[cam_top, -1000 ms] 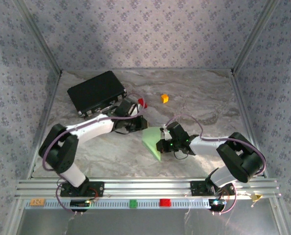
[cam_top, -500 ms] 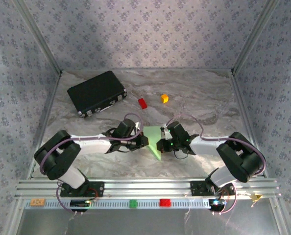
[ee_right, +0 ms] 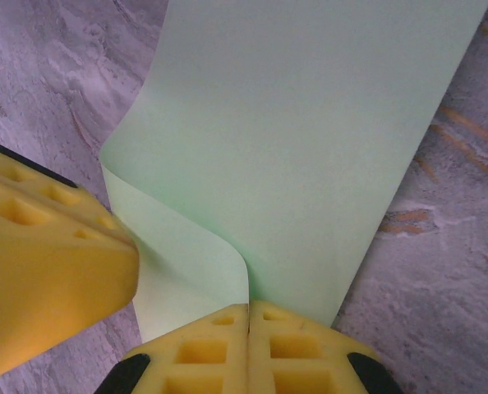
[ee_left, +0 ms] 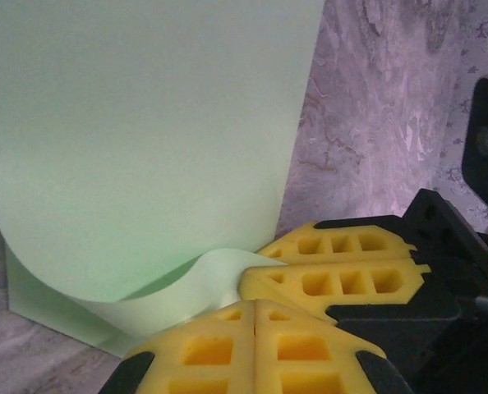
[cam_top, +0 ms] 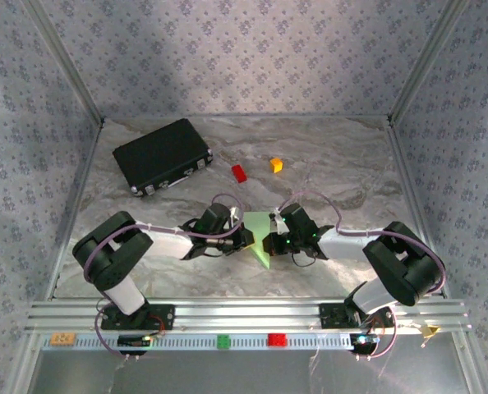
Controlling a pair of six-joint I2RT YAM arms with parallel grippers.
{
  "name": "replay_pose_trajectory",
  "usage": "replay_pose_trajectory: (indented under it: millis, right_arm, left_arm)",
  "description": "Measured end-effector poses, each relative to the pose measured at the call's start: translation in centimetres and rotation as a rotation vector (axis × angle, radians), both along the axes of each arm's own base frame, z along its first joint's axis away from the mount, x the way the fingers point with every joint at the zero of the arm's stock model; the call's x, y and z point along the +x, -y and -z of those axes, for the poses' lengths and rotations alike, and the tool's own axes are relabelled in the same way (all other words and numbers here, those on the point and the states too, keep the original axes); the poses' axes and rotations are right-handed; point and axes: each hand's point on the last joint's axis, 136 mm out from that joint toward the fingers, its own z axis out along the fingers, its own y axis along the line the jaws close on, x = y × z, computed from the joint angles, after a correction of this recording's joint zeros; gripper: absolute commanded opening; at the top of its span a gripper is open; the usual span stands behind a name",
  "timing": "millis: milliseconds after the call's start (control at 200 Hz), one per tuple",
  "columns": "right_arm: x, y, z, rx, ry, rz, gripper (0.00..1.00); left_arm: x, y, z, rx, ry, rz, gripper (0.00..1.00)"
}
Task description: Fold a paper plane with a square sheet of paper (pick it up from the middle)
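The left gripper (cam_top: 245, 238) has joined the right gripper (cam_top: 270, 244), which alone is clamped on the paper (cam_top: 257, 223); uneven pulling could tear it.

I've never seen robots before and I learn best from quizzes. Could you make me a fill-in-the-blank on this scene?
The sheet of paper is pale ____. The right claw is ____ on its edge. The case is ____. The block nearest the case is ____.
Missing: green; shut; black; red.
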Motion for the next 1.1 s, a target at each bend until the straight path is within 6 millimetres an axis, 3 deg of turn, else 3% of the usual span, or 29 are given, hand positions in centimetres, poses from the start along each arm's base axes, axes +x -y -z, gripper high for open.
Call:
replay_pose_trajectory:
  millis: [285,495,725,939,999,1099]
  right_arm:
    - [0.0,0.0,0.0,0.0,0.0,0.001,0.0]
    - [0.1,0.1,0.0,0.0,0.0,0.004,0.0]
    - [0.1,0.1,0.0,0.001,0.0,0.006,0.0]
    - [0.0,0.6,-0.6,-0.001,-0.002,0.016,0.18]
    - [0.1,0.9,-1.4,0.001,0.01,0.03,0.25]
    - [0.3,1.4,-3.2,0.017,0.049,0.047,0.27]
  left_arm:
    - [-0.1,-0.2,0.5,0.01,-0.008,0.0,0.0]
    - [-0.4,-0.5,2.3,0.046,-0.038,-0.001,0.0]
    - [-0.3,-0.4,2.3,0.041,-0.034,-0.001,0.0]
    - [-0.3,-0.4,2.3,0.041,-0.033,-0.001,0.0]
    - [-0.3,-0.4,2.3,0.041,-0.033,-0.001,0.0]
    - [-0.3,-0.4,2.3,0.042,-0.031,0.0,0.0]
